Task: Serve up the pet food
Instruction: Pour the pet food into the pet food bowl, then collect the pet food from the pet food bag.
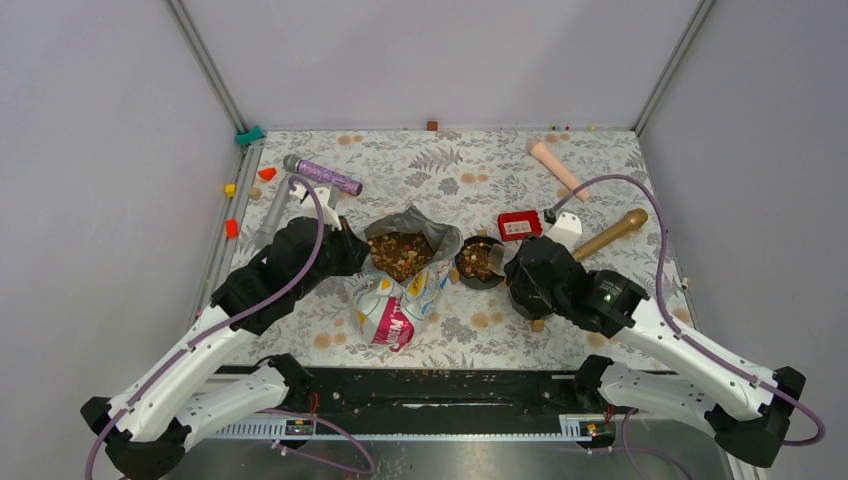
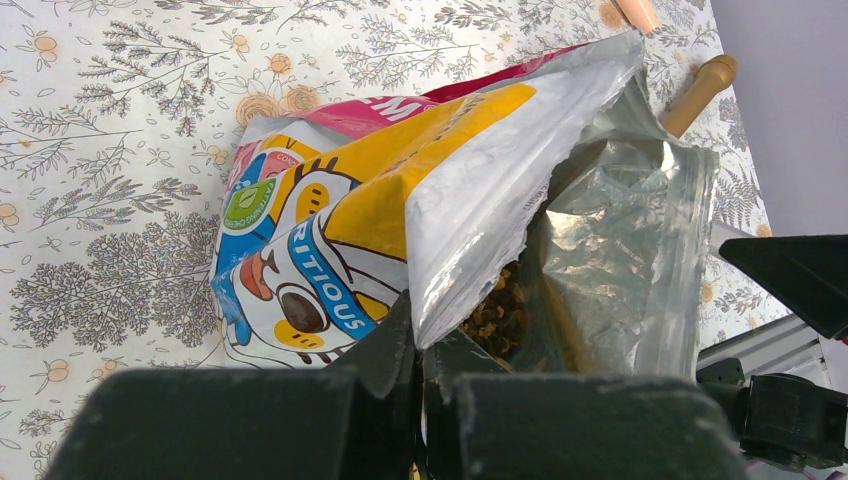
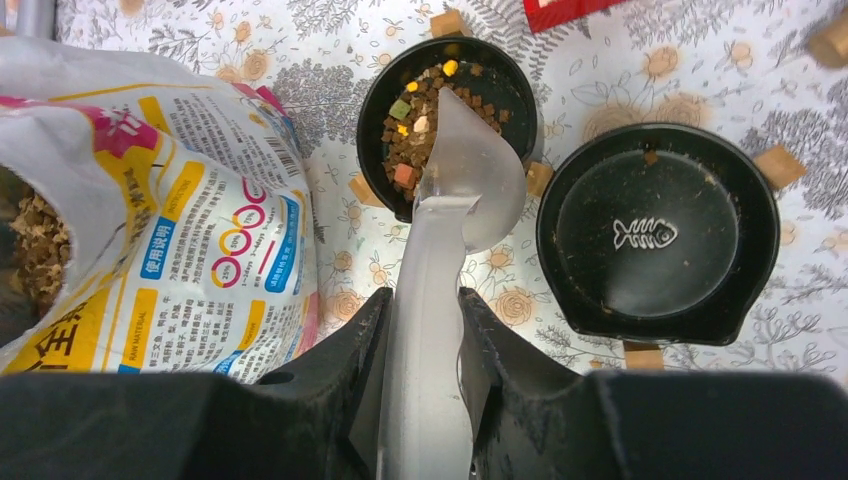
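Note:
The yellow-white-pink cat bag [image 1: 395, 300] lies open at the table's middle, with brown kibble [image 1: 400, 255] in its mouth. My left gripper [image 2: 422, 335] is shut on the bag's torn rim [image 2: 470, 230], and kibble [image 2: 500, 310] shows just inside. A small black bowl [image 3: 380, 100] holds mixed brown, tan and reddish kibble [image 3: 415, 135]; it also shows in the top view [image 1: 480, 262]. My right gripper [image 3: 425, 300] is shut on the handle of a translucent grey scoop [image 3: 465, 180]. The scoop's head lies over that bowl's near right side.
A black dish with a fish emblem [image 3: 660, 235] sits right of the bowl, with small brown cubes [image 3: 780, 165] around it. A red box [image 1: 519, 225], a tan wooden pestle [image 1: 610, 233], a peach cylinder [image 1: 556, 167] and a purple wand [image 1: 325, 176] lie further back.

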Motion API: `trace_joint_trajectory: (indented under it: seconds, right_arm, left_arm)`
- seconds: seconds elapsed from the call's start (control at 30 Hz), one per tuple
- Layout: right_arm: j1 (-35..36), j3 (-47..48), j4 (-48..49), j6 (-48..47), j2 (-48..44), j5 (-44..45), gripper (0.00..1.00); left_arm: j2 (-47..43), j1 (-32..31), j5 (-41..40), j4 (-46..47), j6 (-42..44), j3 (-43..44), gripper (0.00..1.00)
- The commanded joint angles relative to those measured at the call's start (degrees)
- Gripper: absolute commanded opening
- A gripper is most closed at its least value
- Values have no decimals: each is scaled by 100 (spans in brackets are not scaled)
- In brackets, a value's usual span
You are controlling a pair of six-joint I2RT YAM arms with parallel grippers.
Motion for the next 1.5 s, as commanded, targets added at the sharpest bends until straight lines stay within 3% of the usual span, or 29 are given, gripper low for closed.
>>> trace_joint_trajectory:
  seconds: [0.0,0.3,0.53,0.8,0.93,1.07,1.27,1.47]
  right_arm:
    - [-49,711,-456,-915,304,-52,0]
    - [-48,1021,-795,-1590,246,-349,0]
    - [-53,1282,-1251,-1416,-259,-331,0]
    - [-49,1768,-519,-1133,-1339,-1204,0]
    - [-48,2117,-167,-1131,-1364,-2327,0]
    - [-49,2453,90,-1173,-891,-3472,0]
    - [26,3583,-1076,-1502,814,-3671,0]
    - [565,5264,-2879,-2378,2778,-2012,0]
  left_arm:
    - [-91,2,182,518,9,108,0]
    - [-56,1,151,500,6,115,0]
    - [-25,-1,81,506,4,99,0]
    - [-53,-1,95,508,83,116,0]
    - [-117,4,196,550,146,116,0]
    - [-187,6,162,579,189,96,0]
    - [-187,7,235,612,196,82,0]
    - [-212,-1,219,615,213,82,0]
